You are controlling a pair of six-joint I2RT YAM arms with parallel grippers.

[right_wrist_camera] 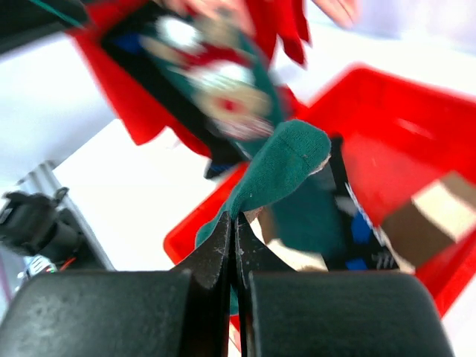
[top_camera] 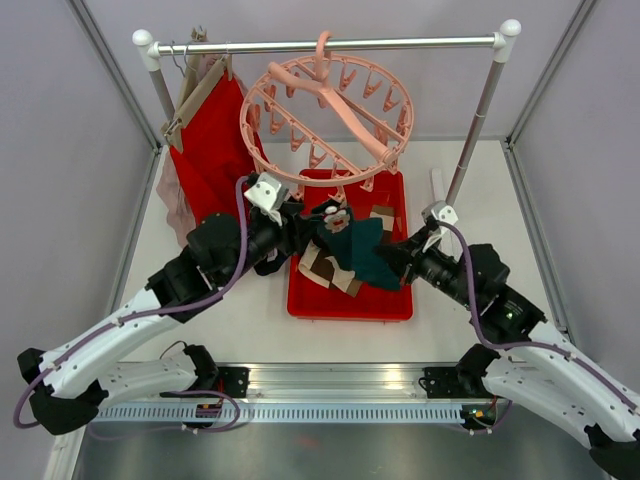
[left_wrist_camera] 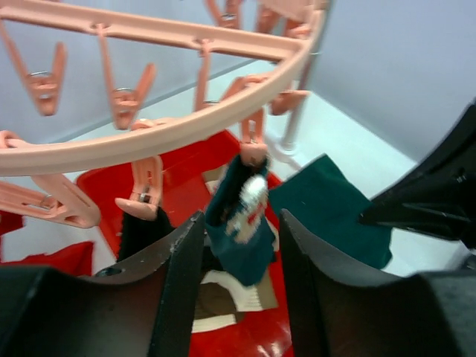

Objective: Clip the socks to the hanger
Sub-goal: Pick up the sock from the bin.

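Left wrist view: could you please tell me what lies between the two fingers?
A teal patterned sock, hanging under a peg of the pink hanger, fills the gap between the left fingers in that view.

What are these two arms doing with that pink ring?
Pegging up laundry. The right gripper is pinched shut on the plain end of a dark teal sock; another, patterned sock seems caught in a peg on the pink ring hanger. The left gripper is open, fingers either side of it. More socks lie in the red tray.
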